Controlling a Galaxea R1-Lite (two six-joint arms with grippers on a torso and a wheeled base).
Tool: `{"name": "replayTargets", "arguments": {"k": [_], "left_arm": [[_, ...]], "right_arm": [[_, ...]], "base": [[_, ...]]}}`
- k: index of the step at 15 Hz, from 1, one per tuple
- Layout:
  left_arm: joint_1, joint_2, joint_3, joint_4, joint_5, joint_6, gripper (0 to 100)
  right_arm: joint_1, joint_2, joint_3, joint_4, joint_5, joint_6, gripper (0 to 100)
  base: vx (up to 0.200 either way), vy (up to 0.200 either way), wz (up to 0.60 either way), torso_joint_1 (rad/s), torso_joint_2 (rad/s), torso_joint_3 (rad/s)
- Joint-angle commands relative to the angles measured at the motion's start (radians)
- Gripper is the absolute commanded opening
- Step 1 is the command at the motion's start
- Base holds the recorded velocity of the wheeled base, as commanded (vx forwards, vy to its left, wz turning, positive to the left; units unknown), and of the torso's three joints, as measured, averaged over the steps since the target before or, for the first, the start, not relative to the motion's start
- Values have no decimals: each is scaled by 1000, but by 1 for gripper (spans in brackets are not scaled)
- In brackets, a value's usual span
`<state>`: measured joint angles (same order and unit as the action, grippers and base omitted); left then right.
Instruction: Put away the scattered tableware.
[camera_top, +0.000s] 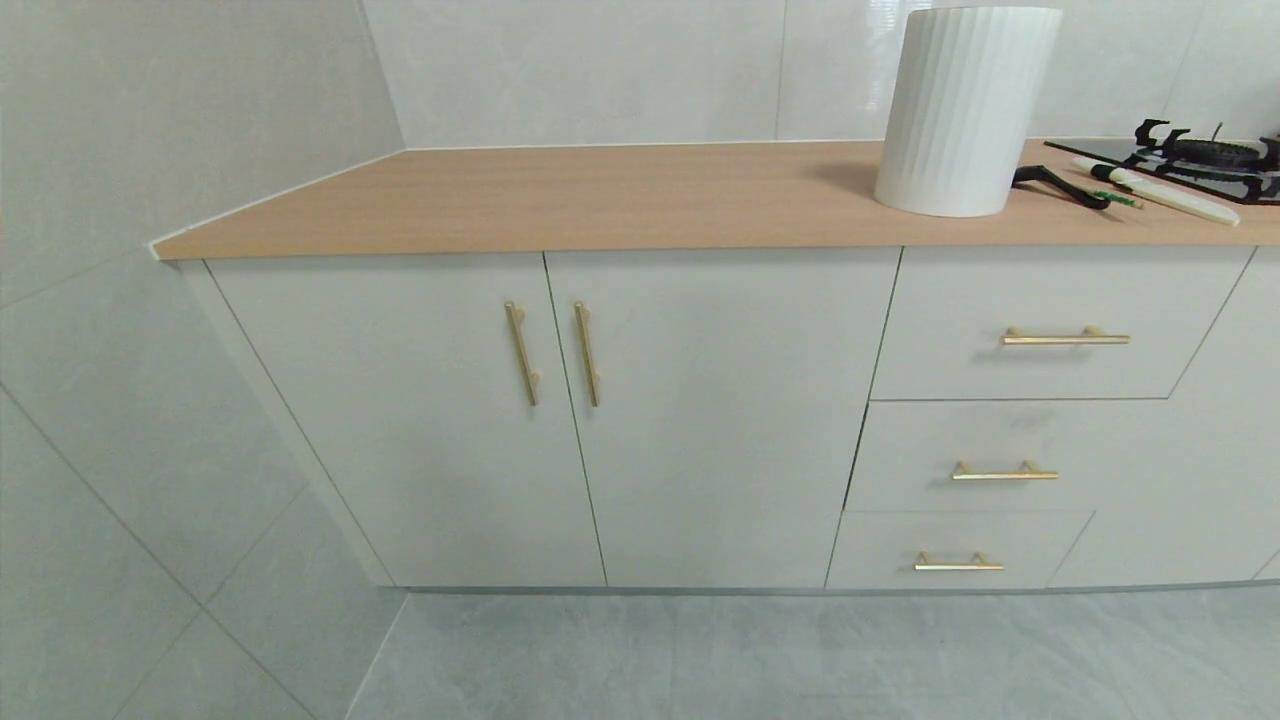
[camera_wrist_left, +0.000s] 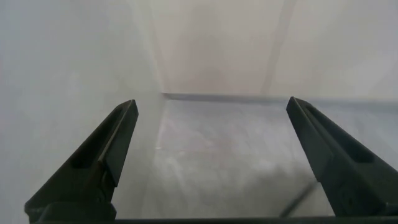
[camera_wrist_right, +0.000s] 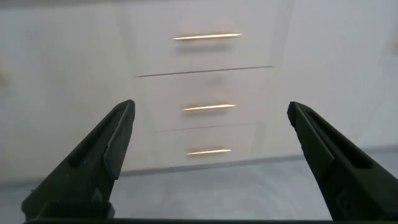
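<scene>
A white ribbed holder (camera_top: 966, 108) stands on the wooden countertop (camera_top: 560, 195) at the right. Beside it, further right, lie a black-handled utensil (camera_top: 1060, 184), a green-tipped stick (camera_top: 1118, 198) and a long white utensil (camera_top: 1165, 192). My left gripper (camera_wrist_left: 211, 118) is open, low over grey floor near a wall corner, with nothing between its fingers. My right gripper (camera_wrist_right: 211, 118) is open too, facing the stack of drawers (camera_wrist_right: 205, 74) from a distance, and holds nothing.
A black stove grate (camera_top: 1205, 155) sits at the far right of the counter. Below are two cabinet doors with gold handles (camera_top: 555, 352) and three shut drawers (camera_top: 1040, 340). Tiled wall stands on the left; grey floor lies in front.
</scene>
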<state>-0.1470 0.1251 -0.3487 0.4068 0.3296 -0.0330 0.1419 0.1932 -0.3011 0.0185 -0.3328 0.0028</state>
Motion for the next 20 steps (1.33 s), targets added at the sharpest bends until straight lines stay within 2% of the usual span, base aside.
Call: {"name": "replayTargets", "arguments": {"k": [1, 2, 3, 4, 5, 6, 7, 8, 9, 11, 13, 15, 16, 17, 18, 19, 20], "left_arm": [[141, -82, 16, -8, -11, -2, 100], [158, -116, 30, -8, -21, 1, 100], [156, -119, 76, -16, -15, 15, 100], [156, -119, 132, -48, -9, 8, 100], [153, -121, 188, -98, -14, 28, 100], [152, -125, 212, -163, -49, 44, 100], [152, -125, 224, -189, -136, 48, 100], [152, -125, 226, -192, -205, 48, 100], [152, -125, 226, -192, -247, 45, 100], [152, -124, 226, -192, -267, 44, 100], [152, -124, 228, -192, -280, 31, 100], [152, -124, 235, -206, -247, 54, 100], [152, -124, 238, -212, -233, 56, 100], [152, -124, 246, -227, -195, 58, 100], [152, -125, 267, -267, -188, 58, 100], [152, -125, 349, -456, -192, 59, 100], [152, -125, 346, -485, -190, 58, 100]], "right_arm": [[-120, -132, 31, 14, -34, 3, 100], [-137, -163, 40, 21, -20, 2, 100], [-143, -193, 103, 23, 21, -3, 100], [-143, -193, 160, -22, 14, 5, 100], [-143, -193, 201, -66, 41, 14, 100], [-143, -193, 249, -101, 115, 14, 100], [-143, -193, 300, -137, 193, 14, 100], [-143, -193, 301, -101, 238, 17, 100], [-143, -193, 301, -37, 251, 17, 100], [-143, -193, 301, -25, 287, 16, 100], [-143, -193, 301, -25, 287, 14, 100], [-143, -193, 301, -23, 290, 13, 100], [-143, -193, 301, -25, 290, 14, 100], [-143, -193, 301, -23, 290, 14, 100], [-143, -193, 301, -23, 290, 13, 100], [-143, -193, 301, -25, 290, 13, 100], [-143, -193, 301, -23, 290, 13, 100]], "base": [[0, 0, 0, 0, 0, 0], [0, 0, 0, 0, 0, 0], [0, 0, 0, 0, 0, 0], [0, 0, 0, 0, 0, 0], [0, 0, 0, 0, 0, 0], [0, 0, 0, 0, 0, 0], [0, 0, 0, 0, 0, 0], [0, 0, 0, 0, 0, 0], [0, 0, 0, 0, 0, 0], [0, 0, 0, 0, 0, 0], [0, 0, 0, 0, 0, 0], [0, 0, 0, 0, 0, 0], [0, 0, 0, 0, 0, 0], [0, 0, 0, 0, 0, 0], [0, 0, 0, 0, 0, 0], [0, 0, 0, 0, 0, 0], [0, 0, 0, 0, 0, 0]]}}
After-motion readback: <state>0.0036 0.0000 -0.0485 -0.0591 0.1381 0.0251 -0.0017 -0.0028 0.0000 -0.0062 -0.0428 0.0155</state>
